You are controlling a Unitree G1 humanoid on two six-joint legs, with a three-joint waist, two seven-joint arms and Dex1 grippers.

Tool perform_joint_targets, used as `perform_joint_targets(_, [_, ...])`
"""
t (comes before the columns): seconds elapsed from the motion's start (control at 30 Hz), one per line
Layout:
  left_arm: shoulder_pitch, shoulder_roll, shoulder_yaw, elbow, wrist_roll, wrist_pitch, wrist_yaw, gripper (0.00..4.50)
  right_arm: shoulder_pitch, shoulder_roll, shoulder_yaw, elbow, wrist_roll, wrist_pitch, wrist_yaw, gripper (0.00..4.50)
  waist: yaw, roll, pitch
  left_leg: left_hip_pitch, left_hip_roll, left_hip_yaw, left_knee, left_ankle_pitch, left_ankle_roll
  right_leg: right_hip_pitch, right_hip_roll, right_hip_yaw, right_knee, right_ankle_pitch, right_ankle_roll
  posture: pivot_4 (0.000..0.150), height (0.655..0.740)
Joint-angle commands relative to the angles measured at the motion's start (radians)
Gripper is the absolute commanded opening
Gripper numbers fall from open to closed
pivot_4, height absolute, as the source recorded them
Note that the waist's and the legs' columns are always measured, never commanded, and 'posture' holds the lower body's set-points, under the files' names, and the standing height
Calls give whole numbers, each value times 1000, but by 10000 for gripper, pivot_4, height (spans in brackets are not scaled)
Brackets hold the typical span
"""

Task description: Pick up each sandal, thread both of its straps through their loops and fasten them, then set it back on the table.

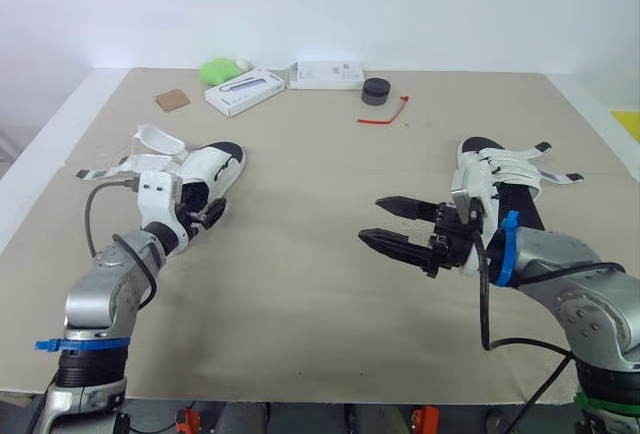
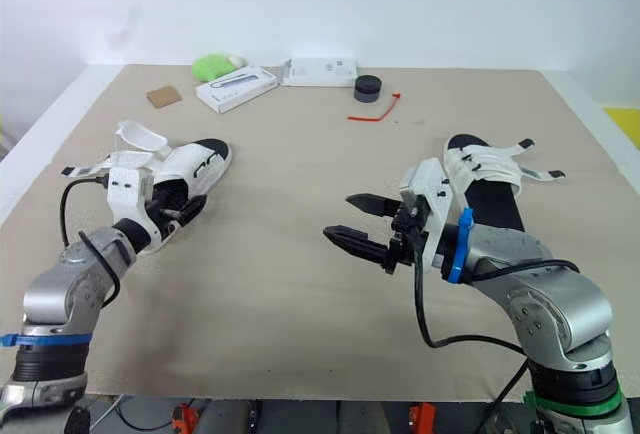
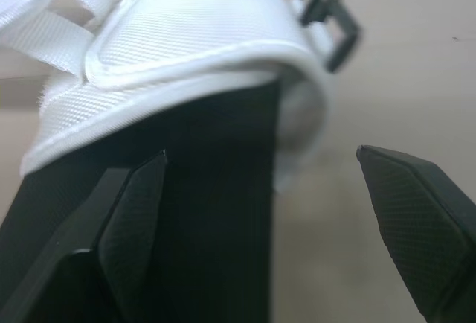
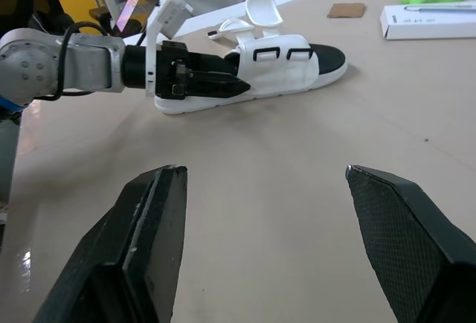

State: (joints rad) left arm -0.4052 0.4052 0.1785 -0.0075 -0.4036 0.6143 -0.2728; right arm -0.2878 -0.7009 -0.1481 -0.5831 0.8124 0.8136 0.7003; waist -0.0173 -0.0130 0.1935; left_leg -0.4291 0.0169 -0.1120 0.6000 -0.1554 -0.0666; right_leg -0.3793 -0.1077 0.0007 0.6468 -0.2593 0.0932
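Observation:
A white sandal with a black footbed [image 1: 205,169] lies at the table's left, its straps loose and spread to the left. My left gripper [image 3: 260,155] is open at the sandal's near end: one finger [image 3: 134,219] is over the black footbed, the other [image 3: 409,211] is outside the white side wall. The second white sandal [image 1: 500,169] lies at the right with its straps [image 1: 550,169] spread out to the right. My right gripper [image 1: 390,222] hovers open over the bare middle of the table, left of that sandal, holding nothing.
Along the far edge are a white box with a pen picture [image 1: 245,91], another white box [image 1: 326,74], a green object [image 1: 220,70], a brown card [image 1: 172,100], a small black cylinder [image 1: 376,91] and a red zip tie [image 1: 385,116].

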Motion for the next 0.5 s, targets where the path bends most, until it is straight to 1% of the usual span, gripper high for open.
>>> perform_joint_targets(0.03, [-55,-21,-33,105,45,-48,-12,42273,-1,-1,-8,-57,9,-8,-28,37042,1,0,0,0,0,0,0,0,0,0,0,0,0,0,0,1500,7400])
perform_joint_targets(0.17, [-113,-45,-48,189,72,-84,-36,42273,9,-10,-13,-66,5,-10,-46,37042,1,0,0,0,0,0,1,2,-1,1,0,0,0,2,1,1500,7400])
perform_joint_targets(0.27, [-180,-55,-87,290,116,-151,-79,42273,18,-16,-25,-74,2,-12,-63,37042,4,0,0,0,0,0,1,4,-2,1,0,0,0,3,0,1500,7400])
perform_joint_targets(0.3, [-200,-59,-90,322,129,-175,-80,38821,20,-17,-25,-76,1,-12,-68,37042,5,0,0,0,0,0,1,5,-2,1,0,0,0,3,0,1500,7400])
perform_joint_targets(0.33, [-215,-63,-86,348,133,-189,-82,37225,22,-17,-25,-78,1,-13,-71,37042,5,0,0,0,-1,0,1,6,-2,1,-1,0,0,3,-2,1500,7400])
perform_joint_targets(0.37, [-227,-66,-83,372,138,-205,-85,34672,24,-17,-25,-80,1,-13,-75,37042,6,0,0,0,-1,0,1,6,-3,1,-1,0,0,3,-2,1500,7400])
perform_joint_targets(0.4, [-239,-68,-83,394,146,-223,-87,30523,27,-18,-25,-82,0,-14,-78,37042,7,0,0,0,-1,0,1,7,-3,1,-1,0,0,4,-2,1500,7400])
perform_joint_targets(0.47, [-262,-74,-77,439,160,-253,-86,19684,35,-20,-27,-85,-1,-16,-83,37042,7,0,0,0,-1,0,1,8,-3,1,-1,0,0,5,-2,1500,7400])
perform_joint_targets(0.5, [-275,-75,-73,464,168,-268,-78,15630,37,-20,-26,-87,-2,-16,-87,37042,7,0,0,0,-1,0,1,8,-3,1,-1,0,0,5,-2,1500,7400])
